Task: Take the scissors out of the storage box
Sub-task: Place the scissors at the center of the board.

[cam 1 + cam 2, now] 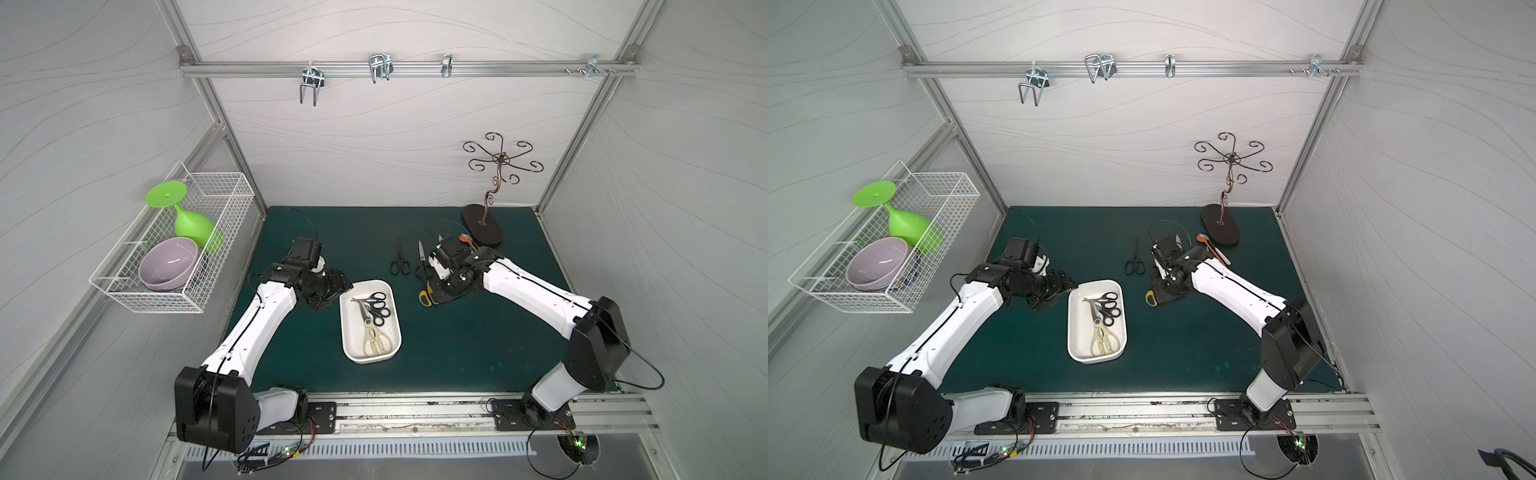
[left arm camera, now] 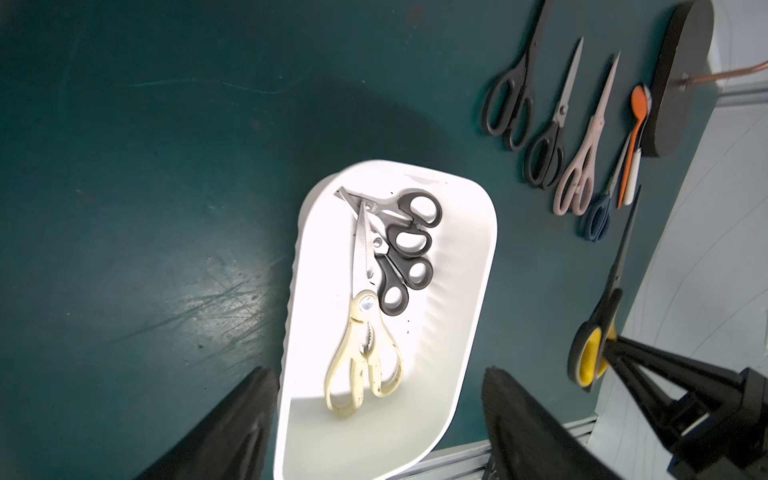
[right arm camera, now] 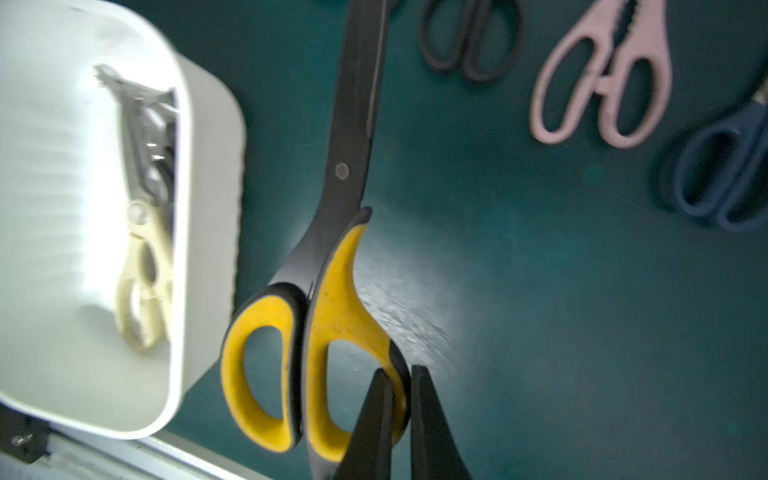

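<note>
The white storage box sits mid-mat. In it lie cream-handled scissors and two black-handled pairs. My left gripper hangs open above the box's left side with nothing between its fingers. On the mat beyond lie two black pairs, a pink pair and a blue pair. My right gripper is shut on the handle loop of the yellow scissors, low over the mat right of the box. I cannot tell if they touch the mat.
Orange and white spoons lie by the dark oval base of a metal hook stand at the back right. A white wire basket with a green glass and a purple bowl hangs on the left wall.
</note>
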Controlling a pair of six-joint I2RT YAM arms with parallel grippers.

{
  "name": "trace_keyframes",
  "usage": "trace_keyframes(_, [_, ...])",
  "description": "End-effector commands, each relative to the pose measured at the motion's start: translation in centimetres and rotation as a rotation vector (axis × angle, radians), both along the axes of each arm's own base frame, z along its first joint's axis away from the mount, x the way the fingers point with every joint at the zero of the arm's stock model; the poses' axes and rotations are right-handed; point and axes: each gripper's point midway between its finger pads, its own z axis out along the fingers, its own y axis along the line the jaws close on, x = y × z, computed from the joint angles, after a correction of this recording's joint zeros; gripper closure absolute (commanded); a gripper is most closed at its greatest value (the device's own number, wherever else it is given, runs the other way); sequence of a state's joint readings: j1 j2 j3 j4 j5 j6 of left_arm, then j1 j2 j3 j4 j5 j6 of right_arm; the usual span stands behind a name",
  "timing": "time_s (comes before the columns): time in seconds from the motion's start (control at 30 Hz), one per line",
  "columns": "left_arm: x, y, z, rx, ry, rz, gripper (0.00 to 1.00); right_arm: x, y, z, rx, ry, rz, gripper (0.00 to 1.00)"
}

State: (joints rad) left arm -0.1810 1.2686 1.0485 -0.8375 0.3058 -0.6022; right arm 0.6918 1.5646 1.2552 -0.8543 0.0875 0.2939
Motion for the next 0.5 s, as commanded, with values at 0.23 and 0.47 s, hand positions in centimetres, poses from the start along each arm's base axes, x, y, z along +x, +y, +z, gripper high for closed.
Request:
trace_keyframes(0.23, [1.3, -0.4, 0.4, 0.038, -0.047, -0.050, 0.18, -1.0, -8.8, -1.8, -0.112, -0.034, -0.164, 1.00])
trace_keyframes(0.47, [0.9, -0.3, -0.1, 0.036, -0.044, -0.051, 0.18, -3.4, -10.6, -4.4, -0.118, 0.085, -0.267, 1.00])
